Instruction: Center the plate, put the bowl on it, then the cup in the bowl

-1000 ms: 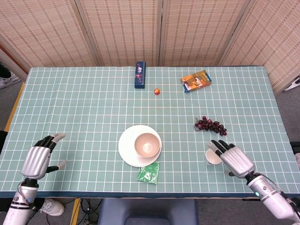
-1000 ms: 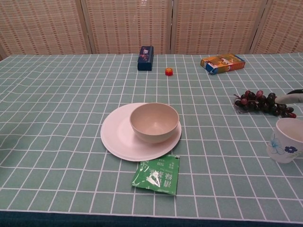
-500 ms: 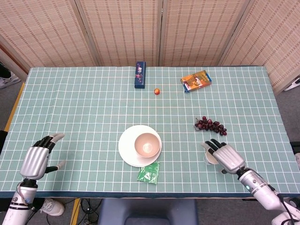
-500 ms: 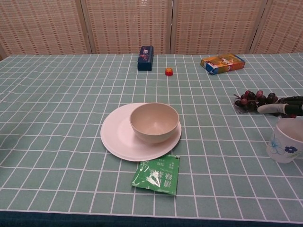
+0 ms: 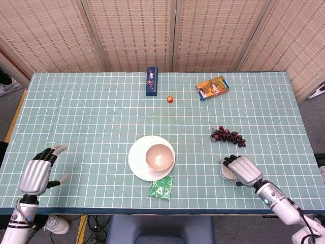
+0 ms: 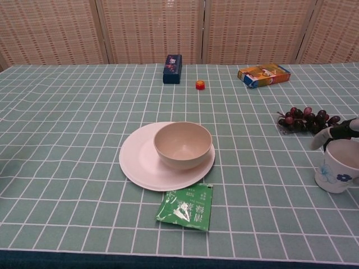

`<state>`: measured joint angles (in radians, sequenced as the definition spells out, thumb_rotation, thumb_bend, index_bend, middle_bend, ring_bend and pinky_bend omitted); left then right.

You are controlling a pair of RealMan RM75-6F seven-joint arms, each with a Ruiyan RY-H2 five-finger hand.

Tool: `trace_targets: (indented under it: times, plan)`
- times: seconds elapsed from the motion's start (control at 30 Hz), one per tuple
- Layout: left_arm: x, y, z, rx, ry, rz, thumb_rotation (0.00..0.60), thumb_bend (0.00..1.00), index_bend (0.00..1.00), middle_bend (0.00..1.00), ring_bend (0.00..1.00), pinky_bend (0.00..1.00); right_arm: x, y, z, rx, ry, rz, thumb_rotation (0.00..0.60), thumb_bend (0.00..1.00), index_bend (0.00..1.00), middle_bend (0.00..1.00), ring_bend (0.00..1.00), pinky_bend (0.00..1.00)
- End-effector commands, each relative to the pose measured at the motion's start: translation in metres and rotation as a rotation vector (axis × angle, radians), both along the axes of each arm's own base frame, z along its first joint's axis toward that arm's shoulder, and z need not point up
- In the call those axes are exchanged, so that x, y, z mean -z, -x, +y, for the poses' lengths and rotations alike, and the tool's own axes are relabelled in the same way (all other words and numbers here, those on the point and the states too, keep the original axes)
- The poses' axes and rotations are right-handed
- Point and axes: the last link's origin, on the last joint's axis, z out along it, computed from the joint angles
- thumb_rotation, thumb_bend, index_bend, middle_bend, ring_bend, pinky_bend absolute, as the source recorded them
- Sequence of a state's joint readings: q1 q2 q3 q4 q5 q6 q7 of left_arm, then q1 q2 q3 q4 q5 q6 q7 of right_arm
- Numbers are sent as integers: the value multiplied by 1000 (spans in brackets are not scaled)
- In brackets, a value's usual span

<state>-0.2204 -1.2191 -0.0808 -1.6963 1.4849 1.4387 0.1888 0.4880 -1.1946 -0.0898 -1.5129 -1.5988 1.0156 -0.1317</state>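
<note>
The white plate (image 5: 137,161) (image 6: 137,159) lies at the table's front middle with the beige bowl (image 5: 160,156) (image 6: 183,144) standing on its right half. The white cup with a blue flower (image 5: 225,172) (image 6: 338,167) stands on the cloth at the front right. My right hand (image 5: 242,170) lies over the cup with its fingers (image 6: 335,133) curled round the far rim, and it hides most of the cup in the head view. My left hand (image 5: 36,173) hovers at the front left corner, fingers loosely apart, holding nothing.
A green packet (image 5: 161,188) (image 6: 186,206) lies just in front of the plate. Dark grapes (image 5: 228,135) (image 6: 305,119) lie behind the cup. At the back are a blue box (image 5: 152,81), a small orange cap (image 5: 170,99) and an orange box (image 5: 212,87).
My right hand moved left over the cup and its fingers curled round the rim; the cup shifted slightly left. The left hand barely moved.
</note>
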Motion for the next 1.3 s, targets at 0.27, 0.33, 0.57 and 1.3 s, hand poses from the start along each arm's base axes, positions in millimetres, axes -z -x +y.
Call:
trace_targets:
  times: [0.27,0.33,0.57,1.3]
  plan:
    - [-3,4,1,-36,-28,22,600,140,194,226,231,356,-7,-63,-41,-102,34,-116,600,238,242,334,318,573]
    - [-5,5,1,-47,-38,32,600,140,194,223,230,354,-5,-80,-52,-119,29,-145,600,238,242,334,317,573]
    - [-8,7,-2,-82,-63,58,600,140,194,204,204,319,21,-130,-82,-146,-38,-208,600,239,242,334,317,573]
    - [-7,11,-10,-126,-46,82,600,140,194,182,182,288,105,-195,-101,-182,-197,-228,600,238,242,331,317,572]
